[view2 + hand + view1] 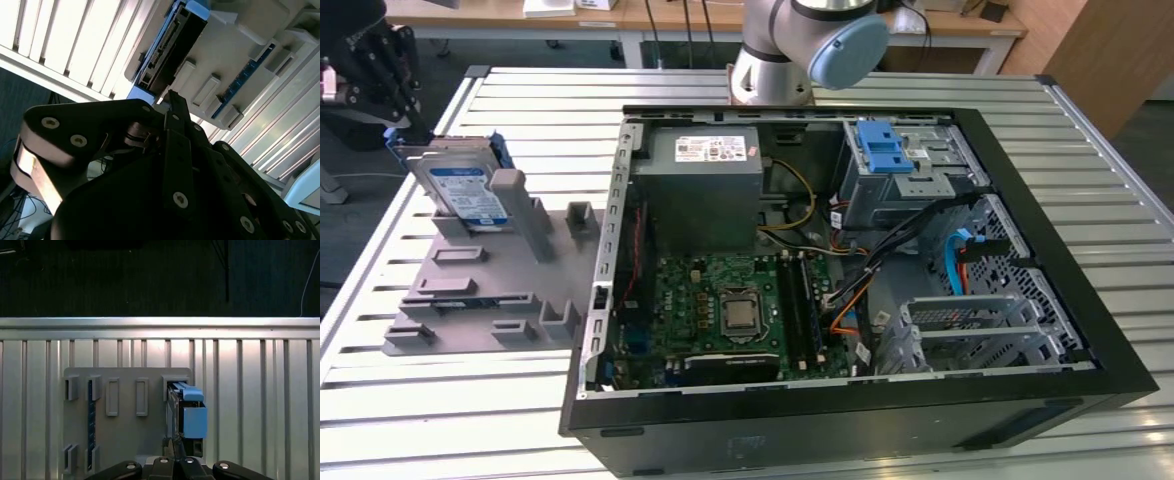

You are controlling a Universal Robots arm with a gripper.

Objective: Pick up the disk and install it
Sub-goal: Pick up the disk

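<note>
1 disk seen upright in holder | gripper cut off at disk's 11 o'clock | jaws shut

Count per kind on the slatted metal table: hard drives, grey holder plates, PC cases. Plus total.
disk: 1 (standing on edge in the holder)
grey holder plate: 1
open PC case: 1
Total: 3
</note>
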